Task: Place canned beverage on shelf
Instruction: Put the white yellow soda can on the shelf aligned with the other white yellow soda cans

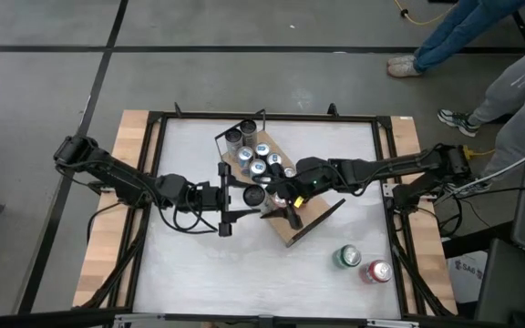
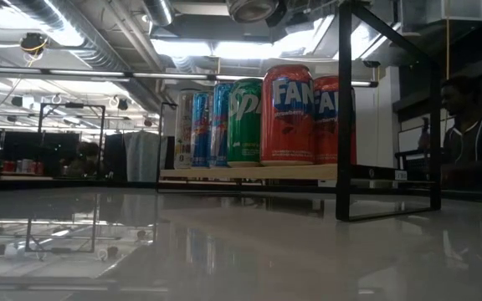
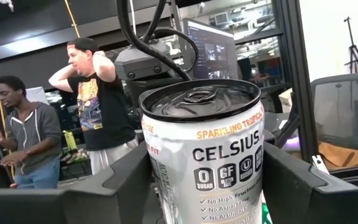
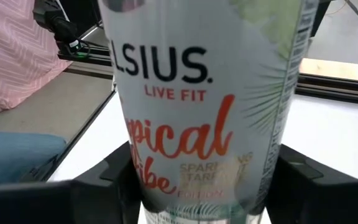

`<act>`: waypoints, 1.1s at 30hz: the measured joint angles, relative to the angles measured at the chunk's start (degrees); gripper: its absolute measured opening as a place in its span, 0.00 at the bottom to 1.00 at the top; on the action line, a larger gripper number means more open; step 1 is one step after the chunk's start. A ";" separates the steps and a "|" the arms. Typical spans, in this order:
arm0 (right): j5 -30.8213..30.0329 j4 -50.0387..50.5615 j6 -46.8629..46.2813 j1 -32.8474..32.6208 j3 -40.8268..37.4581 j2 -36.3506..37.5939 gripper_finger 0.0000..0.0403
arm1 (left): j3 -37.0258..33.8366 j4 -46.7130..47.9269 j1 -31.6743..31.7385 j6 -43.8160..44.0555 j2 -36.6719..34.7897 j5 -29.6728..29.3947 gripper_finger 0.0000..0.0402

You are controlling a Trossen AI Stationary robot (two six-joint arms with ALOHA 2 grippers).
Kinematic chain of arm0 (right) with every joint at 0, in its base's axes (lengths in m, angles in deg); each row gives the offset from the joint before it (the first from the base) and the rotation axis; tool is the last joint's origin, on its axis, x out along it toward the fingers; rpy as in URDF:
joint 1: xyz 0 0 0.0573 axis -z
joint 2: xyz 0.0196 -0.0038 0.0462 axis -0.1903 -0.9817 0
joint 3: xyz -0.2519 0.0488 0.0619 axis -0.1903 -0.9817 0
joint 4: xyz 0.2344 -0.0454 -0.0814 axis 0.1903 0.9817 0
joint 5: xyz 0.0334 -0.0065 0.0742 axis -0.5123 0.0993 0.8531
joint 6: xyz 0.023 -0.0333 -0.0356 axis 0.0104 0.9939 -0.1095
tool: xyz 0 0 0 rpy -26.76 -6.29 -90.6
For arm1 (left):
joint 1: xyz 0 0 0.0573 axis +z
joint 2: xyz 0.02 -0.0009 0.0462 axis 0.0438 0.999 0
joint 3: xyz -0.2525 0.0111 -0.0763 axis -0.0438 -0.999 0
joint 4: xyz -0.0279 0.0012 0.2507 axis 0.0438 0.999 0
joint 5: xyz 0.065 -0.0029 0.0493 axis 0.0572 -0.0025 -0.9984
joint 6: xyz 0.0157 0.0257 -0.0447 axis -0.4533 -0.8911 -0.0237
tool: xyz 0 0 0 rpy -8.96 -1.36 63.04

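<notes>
1. The Celsius can (image 1: pixel 254 195) is held upright in the air, well above the table, just off its middle, toward 9 o'clock. It is higher than the shelf's cans, near the long edge of the shelf (image 1: pixel 303 219), and is not on the board.
2. The right gripper (image 1: pixel 276 199) reaches in from 3 o'clock across the shelf. In its wrist view both dark fingers (image 4: pixel 114 177) press against the sides of the can (image 4: pixel 204 124), so it is clamped on it.
3. The left gripper (image 1: pixel 261 197) comes in from 9 o'clock and sits around the same can. The left wrist view shows the can (image 3: pixel 210 155) upright with its lid facing up. Whether this gripper is squeezing it or only bracketing it cannot be told.
4. The shelf lies on a slant, running from about 11 o'clock to 5 o'clock through the table's middle.
5. A cluster of cans (image 1: pixel 258 159) fills the shelf's 11 o'clock end, and its 5 o'clock end is bare.
6. In the low view the shelf board (image 2: pixel 249 173) carries a row including a red Fanta can (image 2: pixel 287 113) and a green can (image 2: pixel 245 121).
7. A loose green can (image 1: pixel 347 258) and a loose red can (image 1: pixel 378 271) stand near each other on the table at about 4 o'clock, well apart from the shelf.
8. Two people (image 3: pixel 95 99) stand in the room beyond the table.
</notes>
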 joint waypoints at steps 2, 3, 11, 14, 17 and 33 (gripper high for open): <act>-0.39 0.00 0.04 -0.02 0.00 0.00 0.57 | 0.00 0.06 0.01 -0.01 0.00 -0.01 0.61; -0.59 0.02 0.07 -0.02 0.00 0.00 0.57 | 0.00 0.05 0.03 -0.03 0.00 -0.02 0.63; -2.76 0.46 -0.07 0.09 -0.09 0.00 0.63 | 0.14 -0.41 0.09 0.52 -0.07 -0.99 0.74; -2.70 0.61 -0.08 0.09 -0.13 -0.02 0.63 | 0.15 -0.39 0.05 0.60 -0.13 -0.96 0.77; -4.47 0.43 -0.04 0.15 -0.13 -0.02 0.61 | 0.15 -0.15 0.03 0.60 -0.11 -1.80 0.81; -27.82 0.24 -1.50 0.13 -0.13 -0.02 0.61 | 0.13 0.45 2.30 1.63 -0.07 -13.58 0.97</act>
